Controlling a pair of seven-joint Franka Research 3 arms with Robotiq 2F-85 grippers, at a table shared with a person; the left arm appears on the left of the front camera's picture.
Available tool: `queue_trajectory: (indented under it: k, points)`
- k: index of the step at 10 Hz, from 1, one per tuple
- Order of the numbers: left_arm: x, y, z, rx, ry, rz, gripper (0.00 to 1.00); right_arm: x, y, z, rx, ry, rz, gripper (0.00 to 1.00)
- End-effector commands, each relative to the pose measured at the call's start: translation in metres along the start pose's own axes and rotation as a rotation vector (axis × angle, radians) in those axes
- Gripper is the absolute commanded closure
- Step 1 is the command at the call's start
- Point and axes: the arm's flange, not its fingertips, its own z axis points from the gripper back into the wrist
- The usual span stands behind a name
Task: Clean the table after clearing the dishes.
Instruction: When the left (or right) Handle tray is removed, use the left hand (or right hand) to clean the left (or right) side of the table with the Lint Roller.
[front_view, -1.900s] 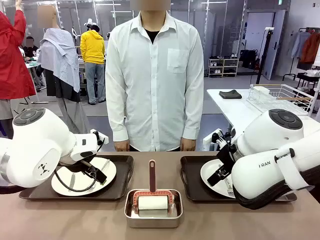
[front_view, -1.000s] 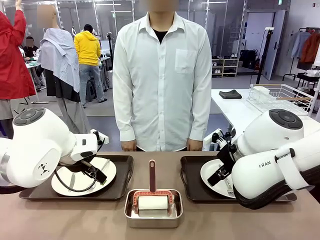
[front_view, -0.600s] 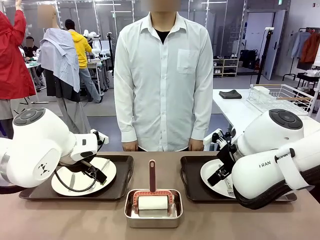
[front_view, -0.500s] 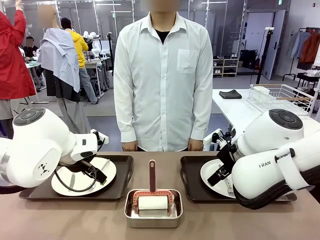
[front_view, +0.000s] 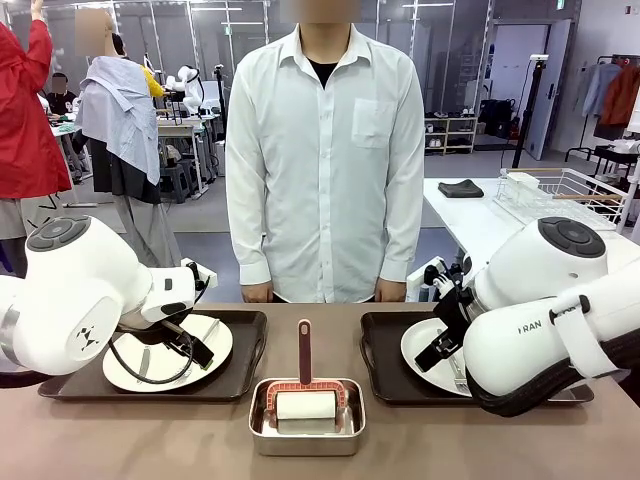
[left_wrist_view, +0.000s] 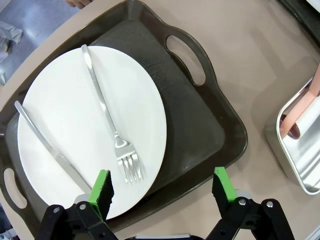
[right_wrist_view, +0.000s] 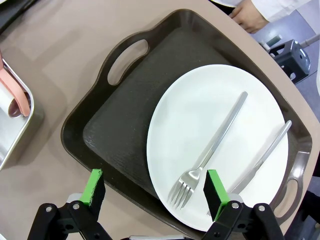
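Note:
On the brown table (front_view: 200, 440) lie two dark trays, each holding a white plate with a fork and a knife. The left tray (front_view: 245, 352) carries its plate (front_view: 215, 345); in the left wrist view that plate (left_wrist_view: 70, 125) lies under my open left gripper (left_wrist_view: 164, 187), whose green pads hover above the tray's near rim (left_wrist_view: 200, 165). On the right tray (front_view: 385, 375) rests a plate (front_view: 422, 350); in the right wrist view this plate (right_wrist_view: 200, 125) and tray (right_wrist_view: 115, 130) lie below my open right gripper (right_wrist_view: 155, 192). Neither gripper holds anything.
A small steel pan (front_view: 306, 420) with a white roller and a pink handle (front_view: 304, 350) sits at the table's front middle. A person in a white shirt (front_view: 325, 150) stands at the far edge, hands down. A white side table (front_view: 470, 215) stands at the back right.
The arms, trays and pan have not moved. The person at the far edge shifted slightly to the right; people in the background walked.

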Motion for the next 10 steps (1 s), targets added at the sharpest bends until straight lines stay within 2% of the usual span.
queue_trajectory:
  k: [1,4,6,7,8,9,10]
  points:
    - [0.008,0.007,0.003,-0.054,-0.007,0.026,0.0,0.016,-0.019,0.009,0.113,0.019,-0.025,0.0]
    - [0.023,0.033,0.019,-0.162,-0.014,0.052,0.0,0.042,-0.056,0.027,0.24,0.043,-0.101,0.0]
    - [0.026,0.074,0.042,-0.33,-0.057,0.141,0.0,0.049,-0.087,0.042,0.359,0.032,-0.187,0.0]
    - [0.023,0.1,0.056,-0.425,-0.102,0.184,0.0,0.047,-0.105,0.054,0.457,0.005,-0.258,0.0]
    - [0.017,0.125,0.07,-0.544,-0.167,0.242,0.0,0.04,-0.125,0.065,0.558,-0.012,-0.349,0.0]
    - [0.002,0.153,0.082,-0.598,-0.245,0.333,0.0,0.025,-0.143,0.073,0.659,-0.023,-0.48,0.0]
    - [-0.021,0.178,0.093,-0.638,-0.313,0.441,0.0,-0.005,-0.166,0.083,0.743,-0.098,-0.632,0.0]
